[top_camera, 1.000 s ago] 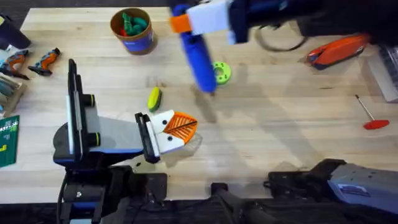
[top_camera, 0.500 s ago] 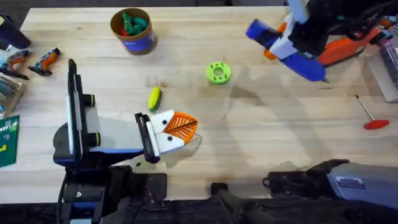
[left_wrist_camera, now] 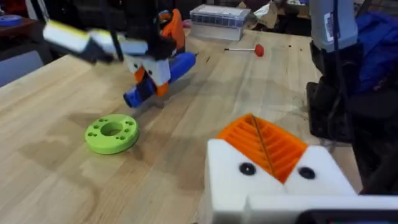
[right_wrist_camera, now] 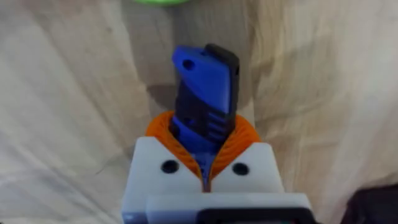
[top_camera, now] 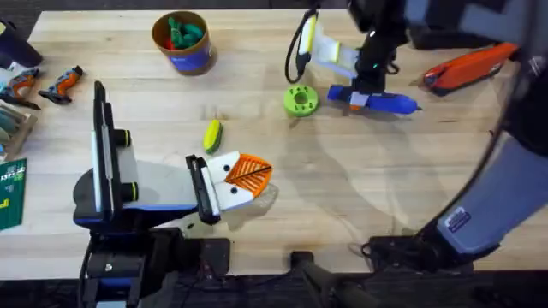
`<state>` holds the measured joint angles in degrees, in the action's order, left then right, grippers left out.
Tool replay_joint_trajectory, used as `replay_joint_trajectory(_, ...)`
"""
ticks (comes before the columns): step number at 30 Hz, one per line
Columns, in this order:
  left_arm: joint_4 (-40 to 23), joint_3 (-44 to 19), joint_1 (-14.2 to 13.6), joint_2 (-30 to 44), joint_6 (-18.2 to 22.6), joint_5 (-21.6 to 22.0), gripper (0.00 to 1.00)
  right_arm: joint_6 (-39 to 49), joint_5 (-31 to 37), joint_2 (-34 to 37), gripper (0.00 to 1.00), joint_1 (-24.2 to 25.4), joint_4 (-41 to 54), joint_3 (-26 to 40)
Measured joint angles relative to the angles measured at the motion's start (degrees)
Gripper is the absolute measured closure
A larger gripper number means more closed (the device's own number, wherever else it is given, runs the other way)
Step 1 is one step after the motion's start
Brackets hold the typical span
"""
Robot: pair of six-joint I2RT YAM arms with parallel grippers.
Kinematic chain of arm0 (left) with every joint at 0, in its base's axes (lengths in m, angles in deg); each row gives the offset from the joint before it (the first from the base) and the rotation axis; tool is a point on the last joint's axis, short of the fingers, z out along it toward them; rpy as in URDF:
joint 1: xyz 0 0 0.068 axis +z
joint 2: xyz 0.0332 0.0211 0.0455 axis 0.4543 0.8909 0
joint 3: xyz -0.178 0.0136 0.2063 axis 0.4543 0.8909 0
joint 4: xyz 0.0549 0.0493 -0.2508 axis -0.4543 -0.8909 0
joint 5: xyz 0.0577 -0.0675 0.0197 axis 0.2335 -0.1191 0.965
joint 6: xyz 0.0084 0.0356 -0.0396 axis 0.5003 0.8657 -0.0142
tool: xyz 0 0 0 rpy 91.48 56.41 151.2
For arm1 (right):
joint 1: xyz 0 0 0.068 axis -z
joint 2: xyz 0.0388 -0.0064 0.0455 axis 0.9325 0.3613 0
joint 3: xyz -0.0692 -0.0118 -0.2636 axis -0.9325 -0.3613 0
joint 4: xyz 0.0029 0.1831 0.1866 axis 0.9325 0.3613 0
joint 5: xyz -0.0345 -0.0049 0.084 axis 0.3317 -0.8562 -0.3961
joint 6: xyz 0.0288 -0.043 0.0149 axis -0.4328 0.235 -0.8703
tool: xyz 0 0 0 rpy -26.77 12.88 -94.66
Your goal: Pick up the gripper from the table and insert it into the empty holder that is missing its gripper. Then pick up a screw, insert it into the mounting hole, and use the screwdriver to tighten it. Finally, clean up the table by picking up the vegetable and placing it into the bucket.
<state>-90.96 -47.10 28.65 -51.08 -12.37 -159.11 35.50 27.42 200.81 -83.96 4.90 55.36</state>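
Screwdriver [top_camera: 381, 101], the 1 blue one, lies flat on the worktop [top_camera: 360, 188] just beside the green disc [top_camera: 300, 100], with the right gripper [right_wrist_camera: 205, 163] pinching its rear end between orange pads. Left gripper [top_camera: 248, 175] rests low near the 1 yellow-green vegetable [top_camera: 211, 135], its pads pressed together. Bucket [top_camera: 181, 43] sits at the far left with green bits inside. Green card [top_camera: 10, 192] at the left edge has writing, too cut off to read.

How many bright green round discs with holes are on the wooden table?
1. The bright green round disc with holes lies mid-table, just left of the blue pen-shaped screwdriver. Others could be hidden.
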Motion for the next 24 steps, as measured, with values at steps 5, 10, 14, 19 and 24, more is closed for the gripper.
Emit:
replay_joint_trajectory(5, 0.0, 0.0, 0.0, 0.0, 0.0, 0.0, 0.996, 0.4, 2.5, 2.8, 0.762, 0.0, -1.3, -0.2)
replay_joint_trajectory(10, 0.0, 0.0, 0.0, 0.0, 0.0, 0.0, 0.996, 0.1, 4.2, 2.4, 0.061, 0.2, -2.3, -0.1)
replay_joint_trajectory(14, 0.0, 0.0, 0.0, 0.0, 0.1, 0.0, 0.985, -1.9, 4.4, -0.3, 0.014, 0.4, -1.7, -0.2)
replay_joint_trajectory(19, 0.0, 0.0, 0.0, 0.0, 0.2, 0.0, 0.208, -6.4, 4.4, -10.5, 0.013, 0.4, -1.8, -0.2)
replay_joint_trajectory(24, 0.0, 0.0, 0.0, 0.0, 0.2, 0.0, 0.016, -15.9, 3.4, -23.8, 0.013, 0.4, -2.7, -0.2)
